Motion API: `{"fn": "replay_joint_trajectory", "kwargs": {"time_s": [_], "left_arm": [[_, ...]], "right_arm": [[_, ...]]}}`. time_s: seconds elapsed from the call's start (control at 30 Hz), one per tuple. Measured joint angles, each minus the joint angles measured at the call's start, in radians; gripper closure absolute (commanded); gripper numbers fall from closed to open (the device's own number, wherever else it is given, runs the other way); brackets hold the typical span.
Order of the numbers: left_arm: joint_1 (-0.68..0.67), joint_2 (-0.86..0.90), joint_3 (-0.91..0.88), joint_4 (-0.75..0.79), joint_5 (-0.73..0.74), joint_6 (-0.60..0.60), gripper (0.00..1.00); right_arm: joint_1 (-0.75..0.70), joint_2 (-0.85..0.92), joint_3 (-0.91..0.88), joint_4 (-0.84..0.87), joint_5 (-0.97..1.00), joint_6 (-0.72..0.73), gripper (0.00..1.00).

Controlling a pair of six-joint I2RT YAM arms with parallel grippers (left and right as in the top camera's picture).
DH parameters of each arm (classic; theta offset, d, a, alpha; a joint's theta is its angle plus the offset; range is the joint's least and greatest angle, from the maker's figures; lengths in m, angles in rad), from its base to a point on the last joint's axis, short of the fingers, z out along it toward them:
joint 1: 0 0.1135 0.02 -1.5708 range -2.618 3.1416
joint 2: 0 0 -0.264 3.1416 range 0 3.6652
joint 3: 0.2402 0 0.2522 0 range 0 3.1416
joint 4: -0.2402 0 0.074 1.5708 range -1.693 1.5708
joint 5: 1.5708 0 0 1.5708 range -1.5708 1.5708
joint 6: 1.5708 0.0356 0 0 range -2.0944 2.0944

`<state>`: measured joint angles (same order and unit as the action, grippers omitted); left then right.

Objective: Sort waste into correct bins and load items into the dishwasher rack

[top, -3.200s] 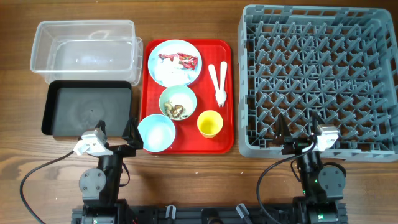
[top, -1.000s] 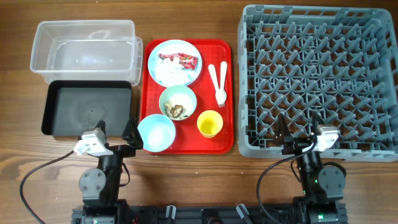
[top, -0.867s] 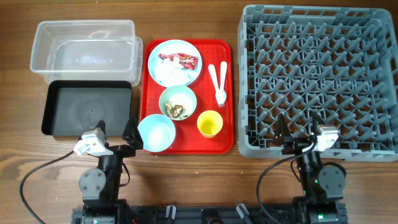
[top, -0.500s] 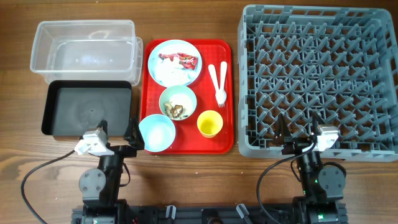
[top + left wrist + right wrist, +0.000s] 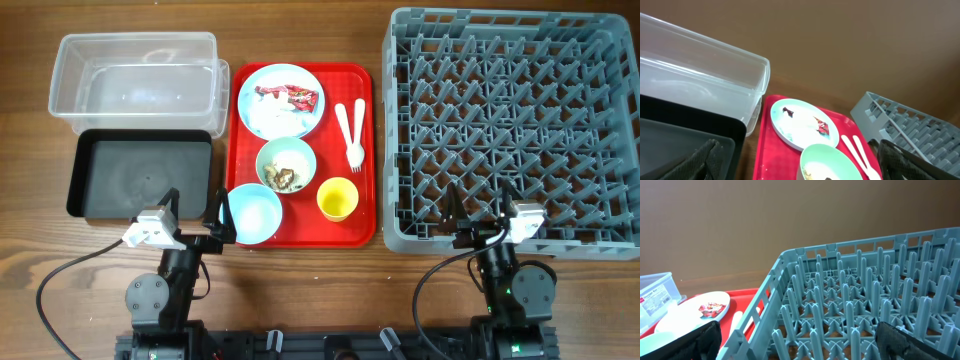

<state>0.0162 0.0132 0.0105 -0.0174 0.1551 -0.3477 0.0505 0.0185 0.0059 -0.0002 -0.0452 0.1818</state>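
one red tray (image 5: 345, 80) beside grey rack (image 5: 510, 120)

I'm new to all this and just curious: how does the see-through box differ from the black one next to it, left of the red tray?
The clear tub is see-through with tall walls, while the black tray is opaque and much shallower. The clear tub sits farther from the robot; the black tray sits nearer, right against the tub's front side. Both are rectangular, have a similar footprint, and hold nothing that shows.
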Motion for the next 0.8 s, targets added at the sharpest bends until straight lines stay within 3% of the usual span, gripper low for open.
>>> {"fn": "replay_joint_trajectory", "kwargs": {"time_s": [0.33,0.57,0.8], "left_arm": [[0.0,0.101,0.154,-0.027,0.0,0.041,0.0],[0.0,0.452,0.445,-0.096,0.034,0.09,0.0],[-0.031,0.898,0.848,-0.335,0.071,0.148,0.0]], "right_arm": [[0.0,0.0,0.0,0.0,0.0,0.0,0.0],[0.0,0.0,0.0,0.0,0.0,0.0,0.0],[0.0,0.0,0.0,0.0,0.0,0.0,0.0]]}}
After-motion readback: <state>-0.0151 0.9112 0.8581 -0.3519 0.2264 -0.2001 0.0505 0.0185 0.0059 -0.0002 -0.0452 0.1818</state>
